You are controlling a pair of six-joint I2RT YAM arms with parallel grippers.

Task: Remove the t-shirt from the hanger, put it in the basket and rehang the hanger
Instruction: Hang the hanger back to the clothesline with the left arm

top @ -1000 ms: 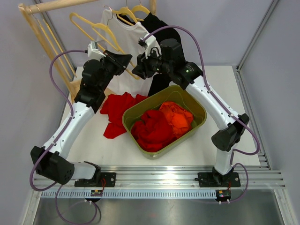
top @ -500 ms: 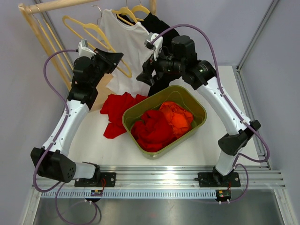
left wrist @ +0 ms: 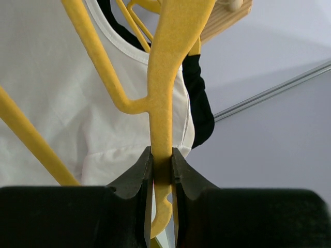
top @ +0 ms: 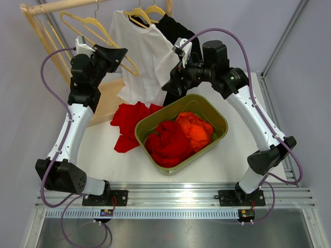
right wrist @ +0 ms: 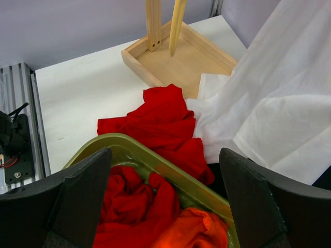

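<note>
1. The left claw [left wrist: 161, 173] is clamped tight on the flat stem of a yellow hanger [left wrist: 164, 77]. The hanger's arms cross in front of the white t-shirt [left wrist: 62, 103].
2. The right claw [right wrist: 164, 165] stands spread wide, gripping and touching nothing. It hovers over the rim of the green bin [right wrist: 129, 142], just beside the shirt's hanging cloth.
3. The t-shirt hangs from the wooden rack [top: 57, 6] at the back of the bench [right wrist: 77, 93], its hem draping down to the red garments [right wrist: 155, 124]. The clamped hanger sits in front of it, not inside it.
4. Expect a light, limp, non-fragile fabric that may snag on hanger ends. Grip a gathered fold at the shoulder or hem.
</note>
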